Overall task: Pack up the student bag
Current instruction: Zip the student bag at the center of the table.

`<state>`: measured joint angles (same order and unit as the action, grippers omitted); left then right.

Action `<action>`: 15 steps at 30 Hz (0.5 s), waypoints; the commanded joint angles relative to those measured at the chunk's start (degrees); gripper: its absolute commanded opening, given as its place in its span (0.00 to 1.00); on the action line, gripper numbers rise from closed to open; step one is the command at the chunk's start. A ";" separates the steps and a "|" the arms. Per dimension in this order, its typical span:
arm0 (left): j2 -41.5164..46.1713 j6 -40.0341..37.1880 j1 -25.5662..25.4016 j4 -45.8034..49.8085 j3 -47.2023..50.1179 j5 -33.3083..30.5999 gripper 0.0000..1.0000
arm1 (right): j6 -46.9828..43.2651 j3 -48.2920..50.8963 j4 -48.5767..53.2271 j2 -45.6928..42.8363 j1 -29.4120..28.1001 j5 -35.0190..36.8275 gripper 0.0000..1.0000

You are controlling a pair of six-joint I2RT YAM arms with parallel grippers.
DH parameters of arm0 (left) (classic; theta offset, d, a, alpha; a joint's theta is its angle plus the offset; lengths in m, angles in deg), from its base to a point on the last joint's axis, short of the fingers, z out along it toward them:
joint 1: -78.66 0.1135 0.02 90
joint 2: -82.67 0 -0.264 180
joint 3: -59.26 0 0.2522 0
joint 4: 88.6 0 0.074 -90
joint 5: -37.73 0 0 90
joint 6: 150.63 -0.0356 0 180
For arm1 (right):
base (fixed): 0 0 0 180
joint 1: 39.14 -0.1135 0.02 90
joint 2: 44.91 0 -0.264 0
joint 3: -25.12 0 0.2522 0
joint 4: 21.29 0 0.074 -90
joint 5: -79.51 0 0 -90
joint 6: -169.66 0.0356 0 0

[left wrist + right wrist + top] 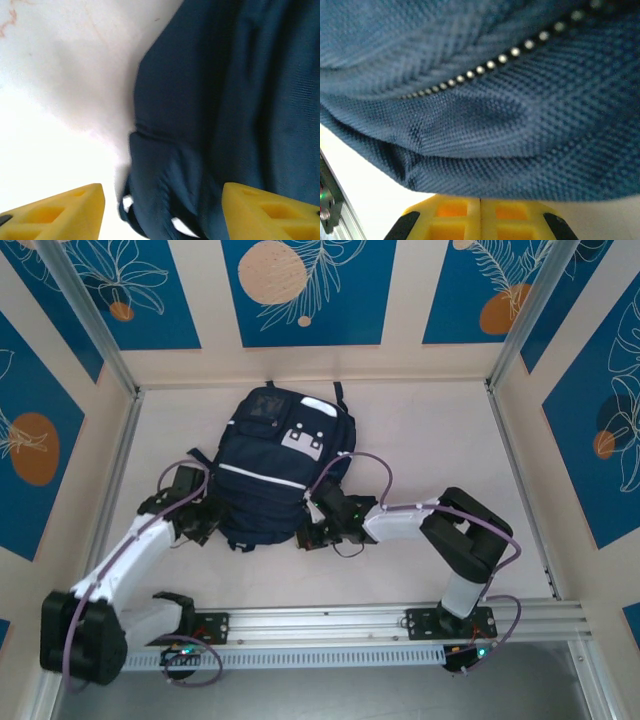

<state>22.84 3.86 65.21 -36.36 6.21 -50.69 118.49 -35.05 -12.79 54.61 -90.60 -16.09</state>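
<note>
The student bag [275,465] lies flat in the middle of the pale table [430,450], its top toward the far wall. It is dark navy fabric with a thin white stripe [262,478] across the front and white-grey patches [303,440] farther up. A row of silvery zipper teeth [490,65] shows in the right wrist view. The left gripper [162,186] sits at the bag's near left corner, jaws spread wide, navy cloth between them unpinched. The right gripper [480,202] is at the near right corner, yellow fingers pressed together.
</note>
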 commanded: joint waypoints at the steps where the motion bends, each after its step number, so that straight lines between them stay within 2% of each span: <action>1: 8.66 11.19 -3.12 2.54 3.69 2.92 0.65 | 2.90 -0.68 0.17 2.60 -1.60 -3.49 0.00; 4: 13.38 19.75 -9.32 -0.26 6.44 1.17 0.67 | 3.20 -1.71 0.01 3.99 -1.87 -3.55 0.00; 6: 13.26 23.73 -14.65 -2.28 6.52 -1.67 0.67 | 3.49 -1.98 -0.01 4.27 -1.89 -3.47 0.00; 10: 6.23 29.34 -23.46 -8.78 6.24 -5.02 0.67 | 3.96 -2.07 -0.48 3.95 -1.89 -3.36 0.00; 15: -4.66 31.97 -28.16 -20.41 6.40 -6.42 0.62 | 4.32 -1.85 -0.71 2.97 -1.98 -3.71 0.00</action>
<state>21.24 29.00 38.52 -48.75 11.98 -54.71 121.72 -36.58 -15.34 57.06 -91.69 -16.97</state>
